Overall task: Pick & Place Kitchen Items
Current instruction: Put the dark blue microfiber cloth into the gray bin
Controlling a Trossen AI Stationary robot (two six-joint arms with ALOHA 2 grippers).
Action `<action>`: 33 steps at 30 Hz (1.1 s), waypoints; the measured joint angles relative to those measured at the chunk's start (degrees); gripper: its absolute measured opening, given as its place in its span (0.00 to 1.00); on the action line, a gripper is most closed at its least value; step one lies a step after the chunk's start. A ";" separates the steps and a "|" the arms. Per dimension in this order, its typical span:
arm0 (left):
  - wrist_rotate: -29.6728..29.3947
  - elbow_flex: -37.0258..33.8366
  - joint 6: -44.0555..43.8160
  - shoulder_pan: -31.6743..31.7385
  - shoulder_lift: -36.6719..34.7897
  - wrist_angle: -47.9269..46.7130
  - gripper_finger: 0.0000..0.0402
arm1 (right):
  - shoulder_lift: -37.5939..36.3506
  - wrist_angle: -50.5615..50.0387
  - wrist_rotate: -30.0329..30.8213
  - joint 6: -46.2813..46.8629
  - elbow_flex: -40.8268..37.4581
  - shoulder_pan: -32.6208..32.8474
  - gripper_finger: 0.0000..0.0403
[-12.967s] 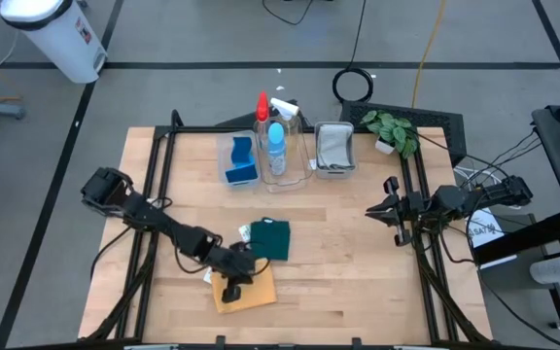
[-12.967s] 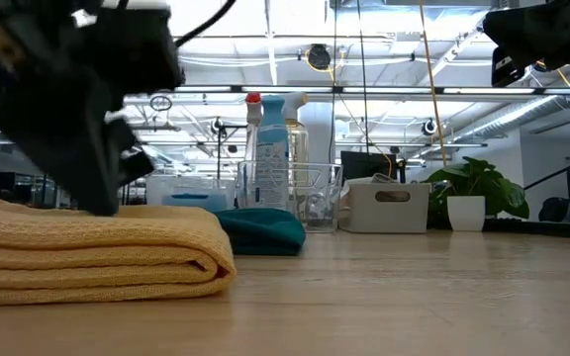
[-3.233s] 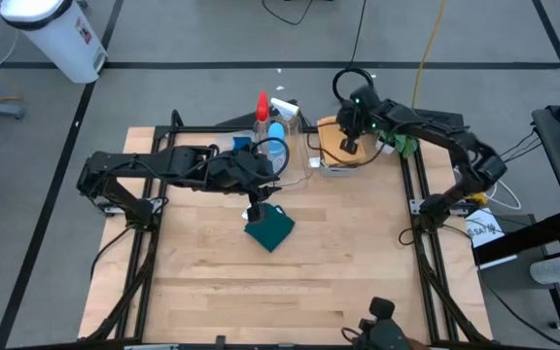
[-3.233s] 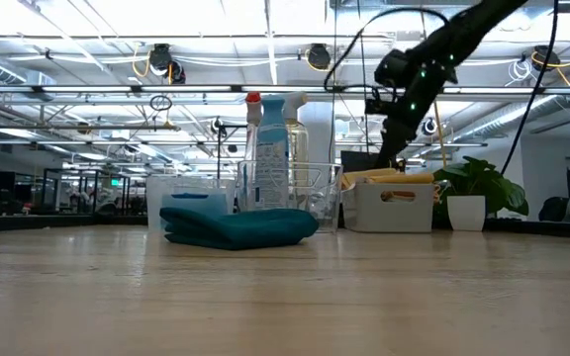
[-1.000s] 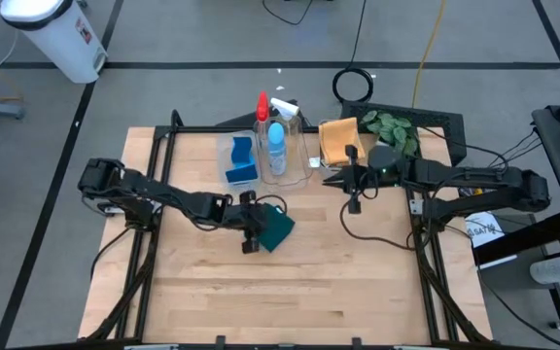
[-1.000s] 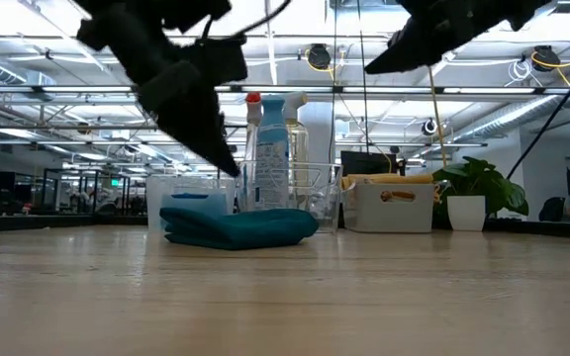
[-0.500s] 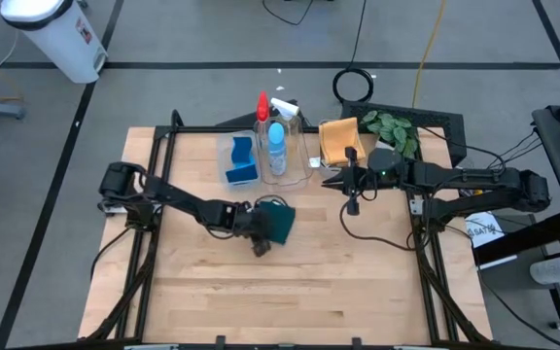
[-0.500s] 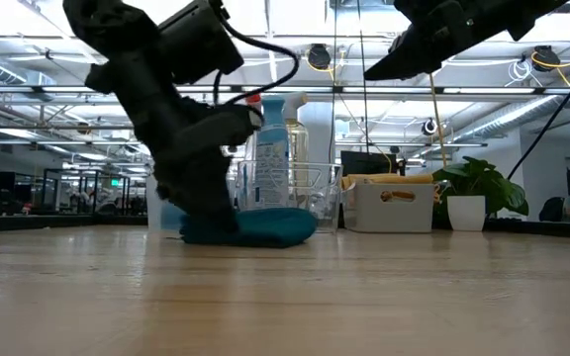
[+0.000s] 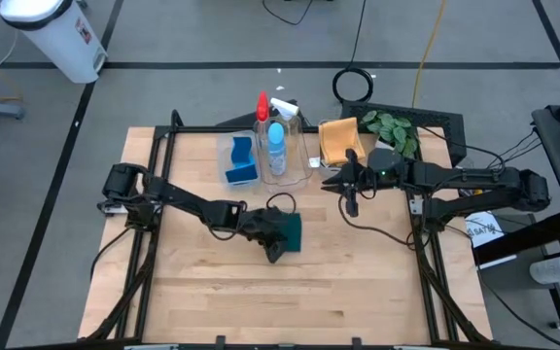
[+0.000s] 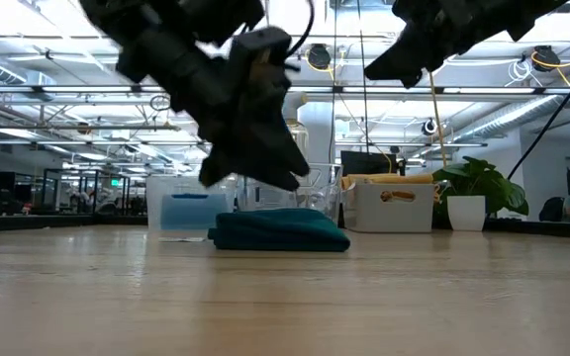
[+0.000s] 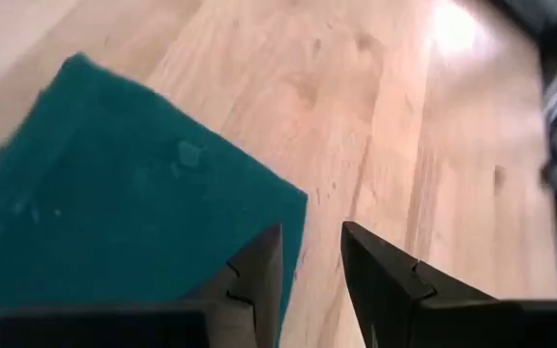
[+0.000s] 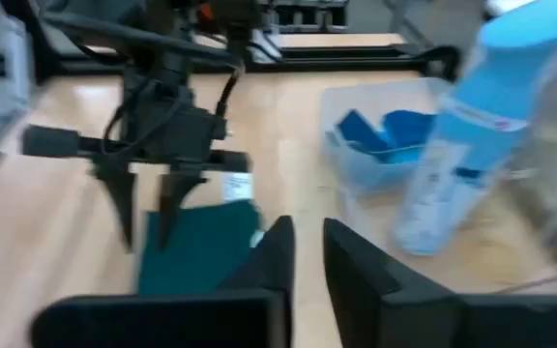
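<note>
The dark-green cloth [image 9: 286,230] lay flat on the tabletop [image 9: 358,282] beneath the left gripper [image 11: 306,259], its jaws slightly parted, gripping nothing.

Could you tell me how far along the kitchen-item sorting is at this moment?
Already done: the orange cloth sits in a bin, the blue sponges in another, the spray bottles stand between them. In hand: the left claw hovers at the edge of the dark-green cloth, open and gripping nothing. Left: that cloth, flat on the table. The right claw waits, empty, near the bins.
</note>
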 joint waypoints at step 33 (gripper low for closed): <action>-11.18 3.25 26.13 -1.75 10.30 -2.44 0.38 | 17.41 22.04 -2.75 47.16 -20.85 10.09 0.61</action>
